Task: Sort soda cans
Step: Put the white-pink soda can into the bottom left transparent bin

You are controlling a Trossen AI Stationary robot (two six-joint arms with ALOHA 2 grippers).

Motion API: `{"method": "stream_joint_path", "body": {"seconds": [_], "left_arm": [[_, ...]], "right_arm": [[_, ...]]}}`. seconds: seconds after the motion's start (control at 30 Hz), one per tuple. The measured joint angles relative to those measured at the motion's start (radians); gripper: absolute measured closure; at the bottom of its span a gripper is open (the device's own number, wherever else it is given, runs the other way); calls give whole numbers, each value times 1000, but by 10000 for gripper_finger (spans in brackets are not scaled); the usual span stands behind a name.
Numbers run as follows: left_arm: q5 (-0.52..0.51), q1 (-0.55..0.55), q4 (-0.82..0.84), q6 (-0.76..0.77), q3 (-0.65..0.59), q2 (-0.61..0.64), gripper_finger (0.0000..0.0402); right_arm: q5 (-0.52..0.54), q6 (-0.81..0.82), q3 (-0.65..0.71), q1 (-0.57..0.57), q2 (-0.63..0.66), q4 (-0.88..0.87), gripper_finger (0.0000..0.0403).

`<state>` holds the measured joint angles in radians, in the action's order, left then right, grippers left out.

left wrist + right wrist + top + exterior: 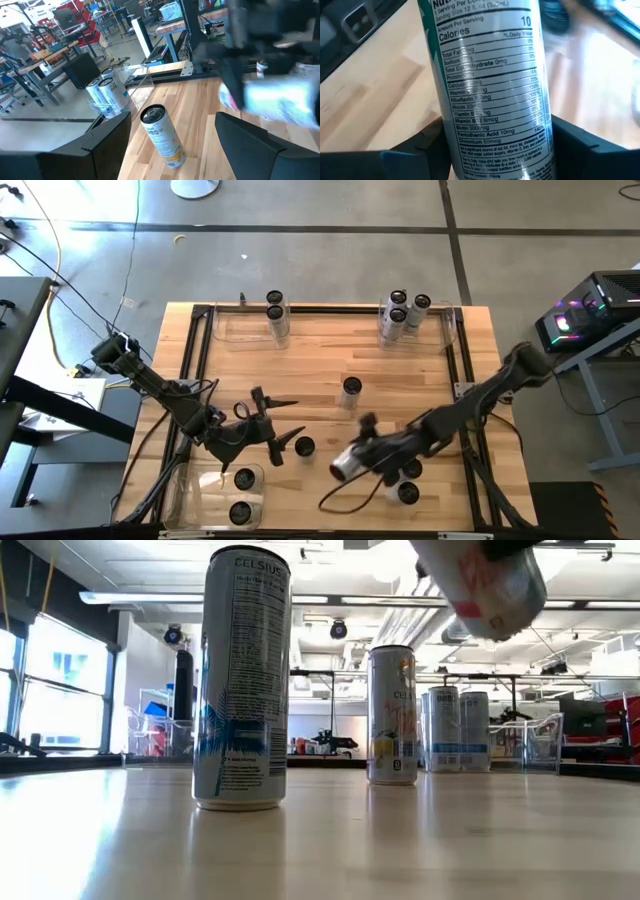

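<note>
A: High view first: the right gripper [352,461] sits low over the front middle of the pale wooden table [320,375], clenched on a silver-grey soda can [345,465] that lies tipped, its long axis pointing toward the left arm rather than upright.

B: Is it really held? In the right wrist view the silver-grey soda can [490,90] fills the gap, nutrition label facing the camera, and a dark finger presses each side. I'd say grasped, lifted off the wood; the low view shows it hanging tilted above the table.

A: And the left gripper [268,430]?

B: Released, fingers spread, empty, just left of the held can. A standing dark-topped can [304,447] is just beside its fingertips, and another upright can [351,388] stands farther back at mid-table.

A: So which arm acts?

B: My judgement: the right one hands the can over to the left. The clear plastic bin [222,492] at the front left corner already holds two cans; back-row clusters stand well apart, so the destination decides the swing.
</note>
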<state>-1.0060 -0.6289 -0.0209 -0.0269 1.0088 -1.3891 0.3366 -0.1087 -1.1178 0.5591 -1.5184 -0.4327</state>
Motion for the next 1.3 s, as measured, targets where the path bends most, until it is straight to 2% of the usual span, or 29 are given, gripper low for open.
{"method": "stream_joint_path", "body": {"seconds": [0.13, 0.23, 0.33, 0.4, 0.53, 0.7, 0.77, 0.83, 0.97, 1.17, 1.3], "left_arm": [[0, 0, 0, 6, 0, 0, 120], [0, 0, -4, 8, 0, 0, 120], [8, 8, -20, 6, 0, -7, 120], [57, 22, -67, -26, 0, -25, 120], [239, 79, -260, -145, 0, -102, 120], [343, 158, -628, -350, 0, -254, 120], [381, 193, -799, -412, 0, -316, 120], [451, 231, -893, -424, 2, -357, 119], [607, 309, -881, -368, 71, -402, 113], [797, 396, -705, -282, 204, -451, 85], [809, 424, -665, -254, 262, -470, 81]], "right_arm": [[75, 25, 136, 1, 190, 50, 166], [146, 49, 246, 7, 348, 146, 166], [162, 50, 390, 6, 485, 278, 166], [164, 61, 482, -2, 571, 402, 166], [157, 91, 650, -31, 684, 623, 166], [88, 86, 813, -72, 725, 907, 166], [71, 91, 860, -89, 723, 979, 166], [63, 94, 890, -103, 717, 1019, 166], [63, 94, 897, -127, 718, 1060, 166], [16, 85, 900, -156, 713, 1075, 166], [-9, 79, 899, -160, 712, 1075, 166]]}}
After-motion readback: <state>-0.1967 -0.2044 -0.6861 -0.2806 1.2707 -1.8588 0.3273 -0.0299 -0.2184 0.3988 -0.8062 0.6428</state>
